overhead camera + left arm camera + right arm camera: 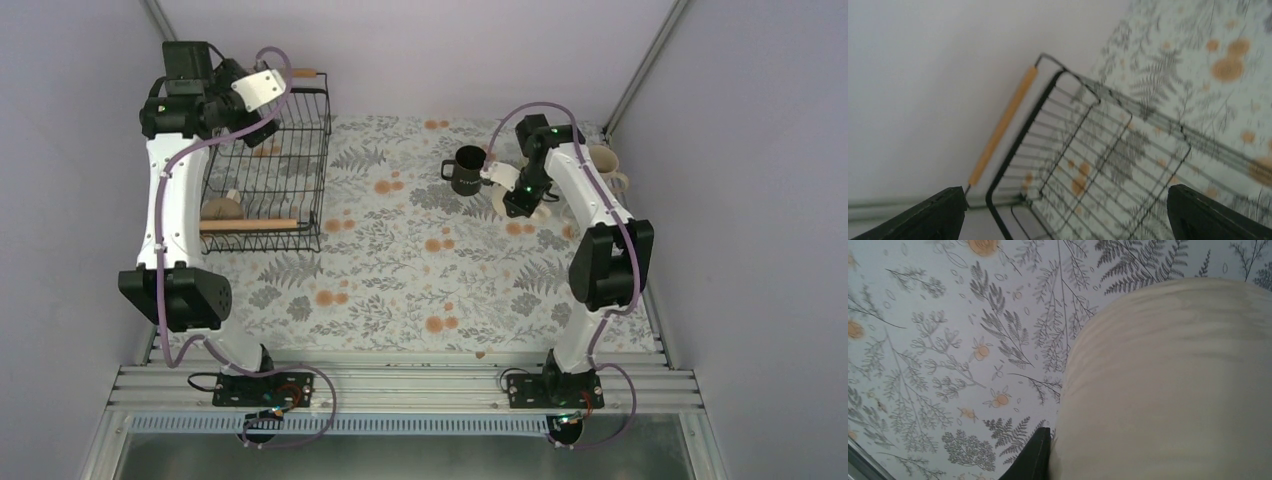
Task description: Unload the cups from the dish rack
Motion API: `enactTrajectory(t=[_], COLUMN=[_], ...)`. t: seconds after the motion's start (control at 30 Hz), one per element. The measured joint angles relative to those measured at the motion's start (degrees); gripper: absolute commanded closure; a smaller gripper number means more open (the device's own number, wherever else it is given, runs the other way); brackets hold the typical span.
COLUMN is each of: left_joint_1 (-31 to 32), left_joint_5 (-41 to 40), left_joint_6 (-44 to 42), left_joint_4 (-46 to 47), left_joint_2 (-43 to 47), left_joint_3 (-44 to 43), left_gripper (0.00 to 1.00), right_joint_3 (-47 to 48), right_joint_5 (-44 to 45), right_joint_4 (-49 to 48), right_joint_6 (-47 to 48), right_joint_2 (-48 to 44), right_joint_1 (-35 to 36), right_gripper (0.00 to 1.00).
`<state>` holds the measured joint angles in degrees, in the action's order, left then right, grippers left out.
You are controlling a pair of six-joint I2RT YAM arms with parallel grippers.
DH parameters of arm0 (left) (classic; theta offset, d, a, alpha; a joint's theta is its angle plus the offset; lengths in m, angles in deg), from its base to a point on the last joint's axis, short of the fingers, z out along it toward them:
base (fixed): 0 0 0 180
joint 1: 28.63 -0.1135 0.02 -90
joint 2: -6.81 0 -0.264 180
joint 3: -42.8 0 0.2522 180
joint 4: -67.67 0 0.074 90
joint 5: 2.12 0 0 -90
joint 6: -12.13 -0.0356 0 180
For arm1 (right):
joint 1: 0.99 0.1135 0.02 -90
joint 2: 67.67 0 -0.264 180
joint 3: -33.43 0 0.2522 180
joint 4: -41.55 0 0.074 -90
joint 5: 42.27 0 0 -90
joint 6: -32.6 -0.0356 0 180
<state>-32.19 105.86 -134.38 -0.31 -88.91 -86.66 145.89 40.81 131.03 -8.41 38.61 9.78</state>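
Note:
The black wire dish rack (305,150) stands at the table's far left, with a wooden handle at each end. One beige mug (222,208) lies in its near left corner. My left gripper (262,130) hovers above the rack's far end, open and empty. The left wrist view shows the gripper (1068,220) with wide-spread fingers (938,215) over the rack's bare wire floor (1108,155) and far handle (1003,125). My right gripper (525,200) is shut on a cream mug (541,209) low over the table. In the right wrist view one finger (1035,455) presses that mug's wall (1168,385); the other finger is hidden.
A black mug (467,170) stands on the floral cloth (400,270) just left of my right gripper. One cream mug stands at the far right by the wall. The grey walls close in on the left, back and right.

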Motion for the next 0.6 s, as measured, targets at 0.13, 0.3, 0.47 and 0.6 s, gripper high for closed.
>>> enactTrajectory(t=[0.13,0.3,0.47,0.6], left_joint_1=[-2.9,-5.6,-6.4,-6.4], left_joint_5=[-2.5,-3.4,-4.2,-4.1], left_joint_6=[-4.8,-8.8,-10.9,-11.8], left_joint_4=[-1.2,-1.7,-2.5,-3.6], left_joint_2=[0.0,0.0,0.0,0.0], left_joint_3=[3.3,6.5,9.6,9.8], left_gripper=[0.00,0.00,0.00,0.00], right_joint_3=[0.0,0.9,2.3,2.6], right_joint_5=[1.7,2.6,3.4,4.4], right_joint_4=[-0.3,-0.7,-1.4,-1.8], right_joint_6=[0.0,-0.3,-0.8,-1.1], right_joint_2=[2.1,7.3,11.3,12.8], right_joint_1=[-0.4,-0.5,-0.5,-0.7], right_gripper=[0.96,0.96,0.96,0.96])
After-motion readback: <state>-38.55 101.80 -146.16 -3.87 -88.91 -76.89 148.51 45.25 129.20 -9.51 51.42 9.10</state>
